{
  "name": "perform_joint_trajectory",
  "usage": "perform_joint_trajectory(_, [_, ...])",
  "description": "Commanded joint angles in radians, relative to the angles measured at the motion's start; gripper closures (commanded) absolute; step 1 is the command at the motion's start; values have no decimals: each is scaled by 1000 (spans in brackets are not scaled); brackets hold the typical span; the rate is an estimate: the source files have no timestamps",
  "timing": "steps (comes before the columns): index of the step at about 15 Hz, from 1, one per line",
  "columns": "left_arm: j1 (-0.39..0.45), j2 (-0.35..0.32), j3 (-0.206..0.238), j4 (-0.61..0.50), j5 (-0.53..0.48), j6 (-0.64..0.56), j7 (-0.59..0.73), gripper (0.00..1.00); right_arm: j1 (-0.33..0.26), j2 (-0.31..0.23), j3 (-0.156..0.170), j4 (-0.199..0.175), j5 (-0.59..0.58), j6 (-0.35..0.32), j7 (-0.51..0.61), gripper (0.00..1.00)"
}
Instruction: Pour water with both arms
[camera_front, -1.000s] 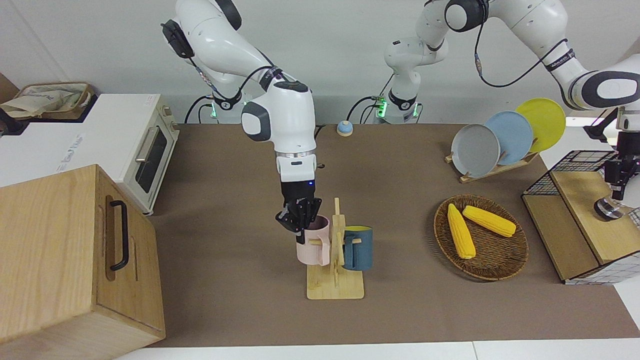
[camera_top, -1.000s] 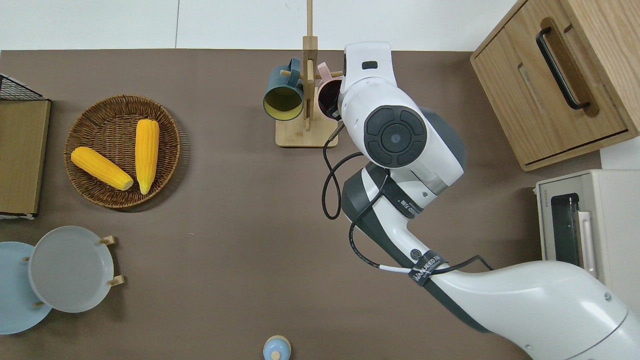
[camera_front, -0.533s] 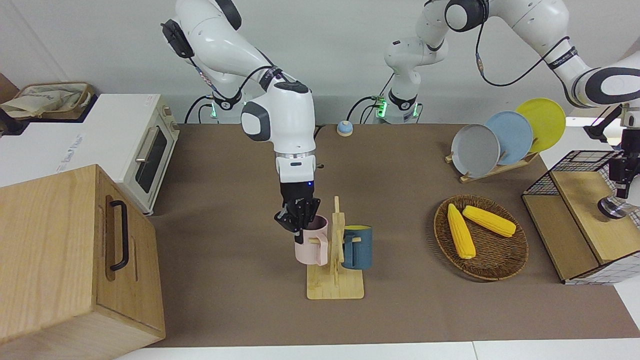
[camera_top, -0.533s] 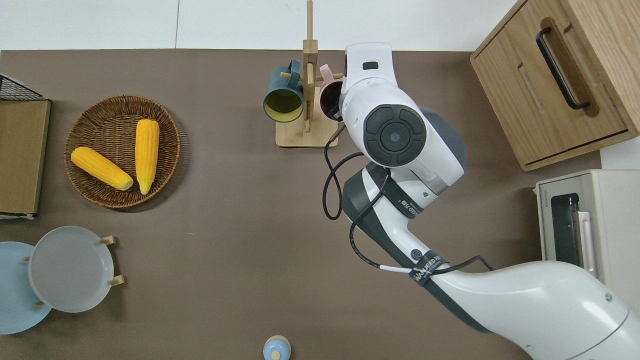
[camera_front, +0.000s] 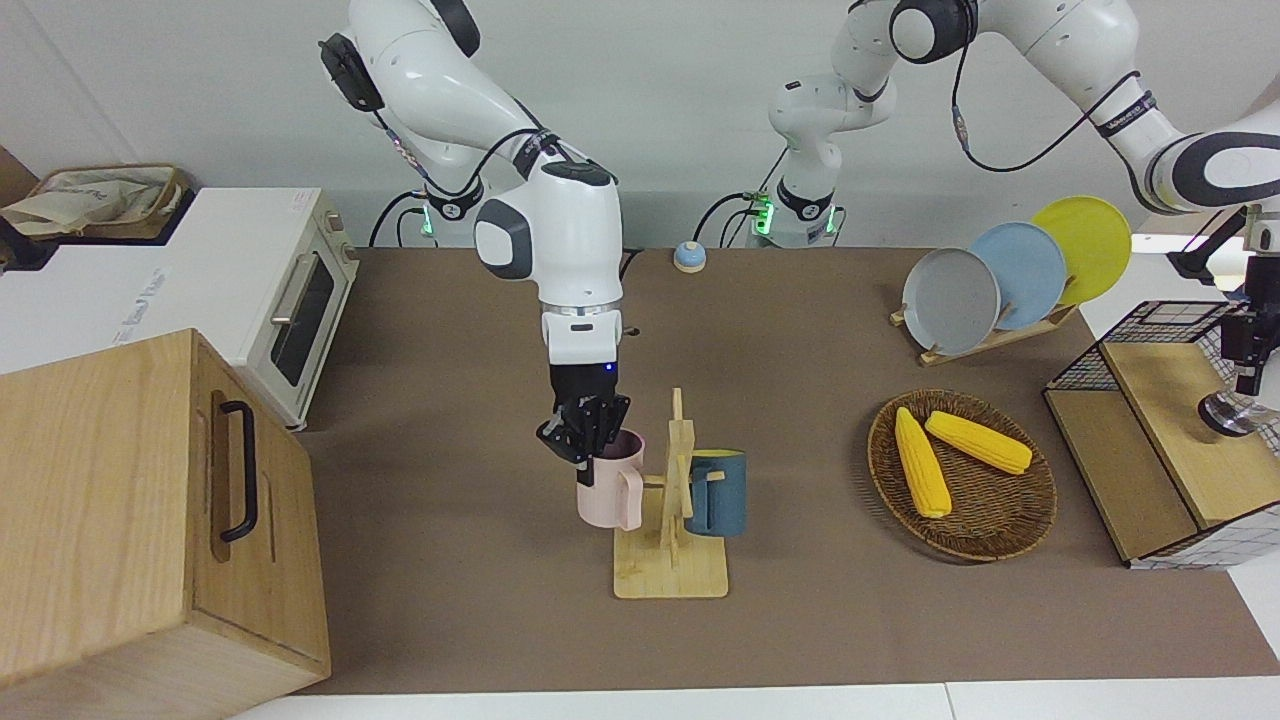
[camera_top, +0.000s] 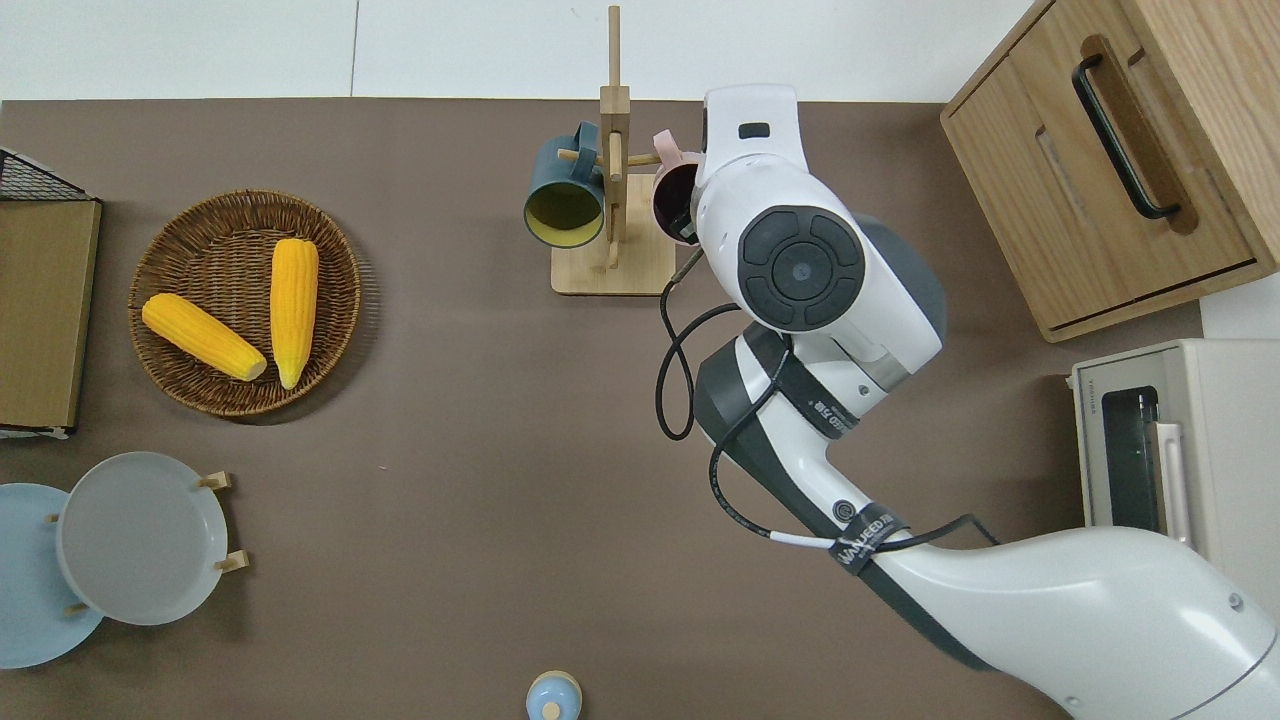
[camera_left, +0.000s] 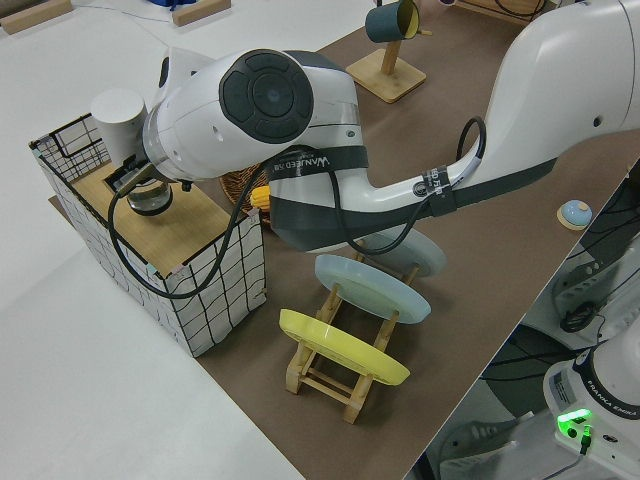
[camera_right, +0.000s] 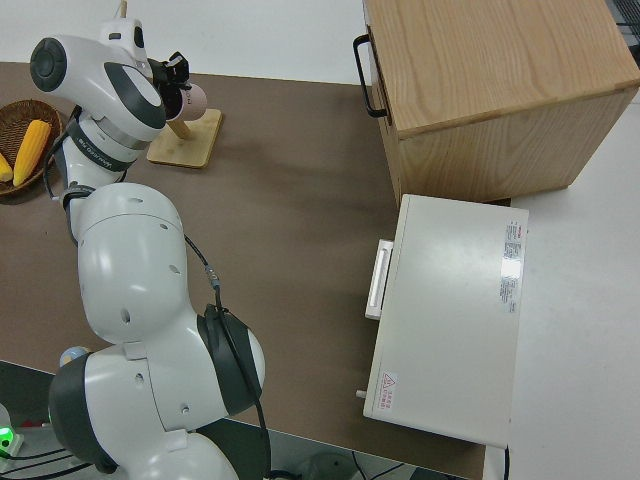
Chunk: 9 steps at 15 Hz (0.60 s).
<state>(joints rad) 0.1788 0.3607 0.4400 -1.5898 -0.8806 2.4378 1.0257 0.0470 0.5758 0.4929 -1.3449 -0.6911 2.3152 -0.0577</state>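
One mug is partway off its peg now: the right gripper (camera_front: 585, 447), clamped on the pink mug's (camera_front: 607, 492) rim, is sliding it off the wooden rack (camera_front: 672, 545). Left gripper (camera_front: 1245, 375) sits over the wire-basket shelf (camera_front: 1170, 420) on a glass (camera_front: 1228, 415), probably gripping it, can't tell.

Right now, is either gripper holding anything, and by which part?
The right gripper holds the pink mug by its rim, still on the rack's peg. The left gripper is on a glass.
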Motion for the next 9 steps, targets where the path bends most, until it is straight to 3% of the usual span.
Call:
perform_joint_trajectory(1, [10,-29,0,17,14,-36,-15,1000,-32,-62,15,-71,-8,-7,16,959])
perform_joint_trajectory(5, [7,-46,-3,17,98,-40,-85,1000,-64,-96,33,-114,-8,-7,13,959])
perform_joint_trajectory(9, [1,-66,0,17,114,-69,-107,1000,-101,-132,44,-154,-8,-8,-31,959])
